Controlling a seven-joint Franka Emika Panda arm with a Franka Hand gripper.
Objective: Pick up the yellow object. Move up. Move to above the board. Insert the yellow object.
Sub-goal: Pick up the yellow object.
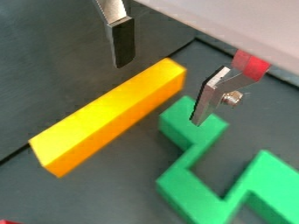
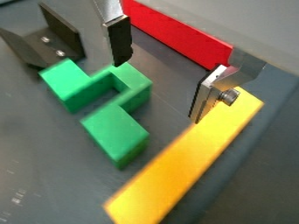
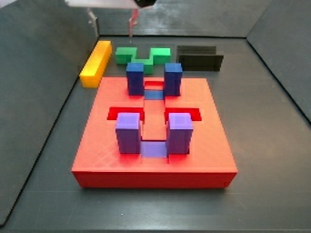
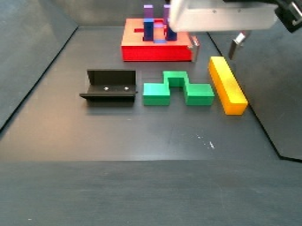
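The yellow object (image 1: pixel 111 114) is a long plain bar lying flat on the dark floor, beside the green stepped block (image 1: pixel 222 179). In a side view the yellow object (image 4: pixel 227 84) lies right of the green block (image 4: pixel 179 89). My gripper (image 1: pixel 166 74) hangs open above the bar's far end, its fingers (image 1: pixel 121 39) clear of the bar and nothing between them. Seen from the side, the gripper (image 4: pixel 220 39) hovers near the board (image 4: pixel 160 51). The board (image 3: pixel 152 136) is a red slab with blue and purple posts (image 3: pixel 127 135).
The black fixture (image 4: pixel 109 86) stands left of the green block, and it also shows in a wrist view as the fixture (image 2: pixel 41 45). The red board's edge (image 2: pixel 176 39) lies just beyond the fingers. Grey walls (image 3: pixel 49 36) ring the floor.
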